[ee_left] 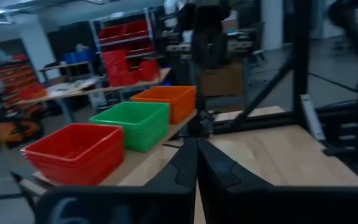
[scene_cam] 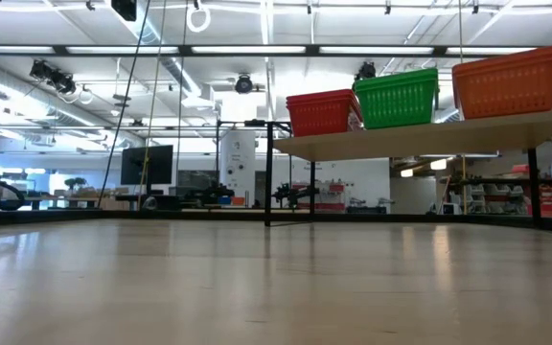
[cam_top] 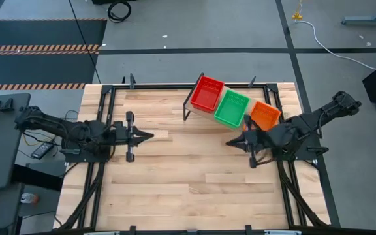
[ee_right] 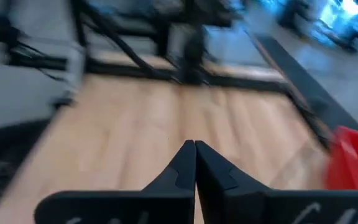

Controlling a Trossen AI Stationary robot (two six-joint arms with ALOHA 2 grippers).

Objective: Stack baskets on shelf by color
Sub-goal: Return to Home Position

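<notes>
"While both arms hung over the table (cam_top: 175, 183), where did the baskets sit?"

"All on the shelf (scene_cam: 401, 141), at the table's far side, right of centre. Red stack (cam_top: 207, 93) at the far-left end, green stack (cam_top: 231, 108) in the middle, orange stack (cam_top: 264, 115) at the near-right end. No basket lay on the tabletop, so by my reading the sorting was done and only the retreat to rest was left."

"Which way did that row run?"

"Its long axis slanted from far-left to near-right, not square to the table edge."

"And the grippers?"

"The right gripper (cam_top: 231, 142) was the closer one: it hovered just on the near side of the shelf, by the orange end, pointing left toward the table's middle. The shelf lay behind and to the far side of its jaws, not in front of them. The left gripper (cam_top: 149, 136) waited well apart, left of centre, pointing right."

"Jaws?"

"Pressed together on both, tips meeting and holding nothing, as each wrist view showed."

"So what did the retreat turn on?"

"I judged the right arm needed to draw back right and near, away from the slanted row, so its elbow would not clip the orange end."
</notes>
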